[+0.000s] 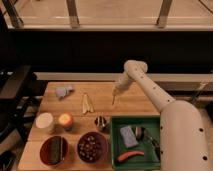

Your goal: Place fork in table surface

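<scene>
Gripper [115, 93] over far-centre of table surface [135, 102], holding fork [113, 100] vertical. Green tray [136, 120] near right; dark window wall behind.

Matt wooden plank table surface [135, 102] with board seams, dull dark metal fork [113, 99] hanging from gripper [115, 92] above it, smooth green plastic tray [115, 135], small shiny metal cup [101, 122]

Dark wall behind, bright railed ledge [100, 12] above, black chair [12, 92] at left, end effector [115, 94] over the tabletop
</scene>
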You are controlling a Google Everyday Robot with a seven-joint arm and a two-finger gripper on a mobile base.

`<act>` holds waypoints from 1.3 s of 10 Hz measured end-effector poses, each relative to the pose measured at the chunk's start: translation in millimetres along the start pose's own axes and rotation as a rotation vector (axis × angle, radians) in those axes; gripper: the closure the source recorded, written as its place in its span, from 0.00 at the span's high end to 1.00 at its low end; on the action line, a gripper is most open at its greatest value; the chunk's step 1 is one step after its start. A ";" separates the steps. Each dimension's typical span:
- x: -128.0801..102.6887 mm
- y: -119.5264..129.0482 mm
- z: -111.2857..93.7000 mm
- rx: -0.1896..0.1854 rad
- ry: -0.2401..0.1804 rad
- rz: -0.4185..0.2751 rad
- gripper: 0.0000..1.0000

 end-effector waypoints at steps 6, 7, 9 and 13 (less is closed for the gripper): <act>-14.4 25.8 2.8 0.002 -0.002 0.069 0.64; -15.6 27.3 4.6 0.006 -0.004 0.077 0.64; -17.2 33.0 6.2 0.010 -0.007 0.094 0.64; -15.7 27.4 -17.2 -0.037 0.035 0.080 0.64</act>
